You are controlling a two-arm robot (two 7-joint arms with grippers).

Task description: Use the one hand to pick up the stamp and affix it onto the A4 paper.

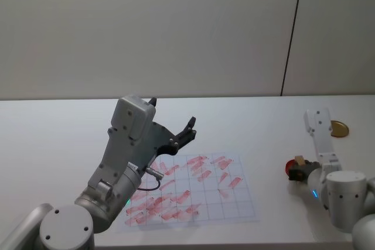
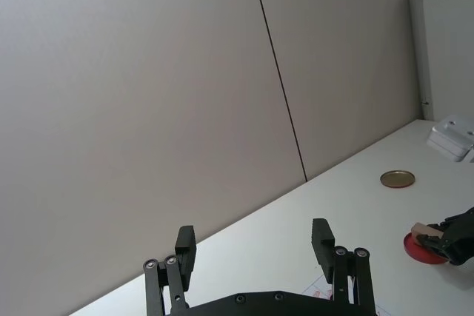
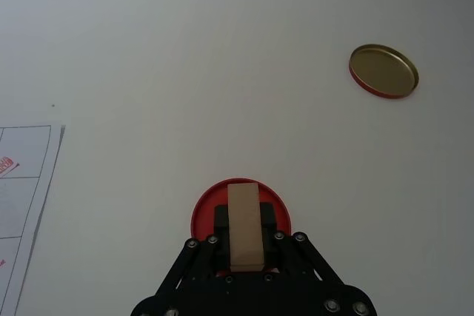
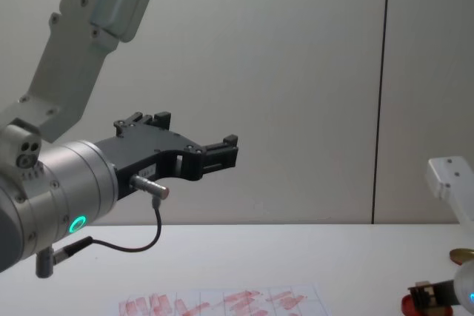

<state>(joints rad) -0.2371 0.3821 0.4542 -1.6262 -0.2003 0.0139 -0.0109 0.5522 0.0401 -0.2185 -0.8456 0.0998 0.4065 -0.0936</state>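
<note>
Right end effector (image 3: 245,217) is clamped on the stamp (image 3: 244,229), holding it face-down right over the red ink pad (image 3: 203,209), prob. to load ink before printing. Paper (image 1: 244,204) lies left of the pad w/ a gap between. Left end effector (image 2: 253,235), wide open & empty, hangs raised farther left of the pad, out of the way.

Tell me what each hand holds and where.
Right hand grips the stamp by its long sides, over the red ink pad; left hand open, empty.
</note>
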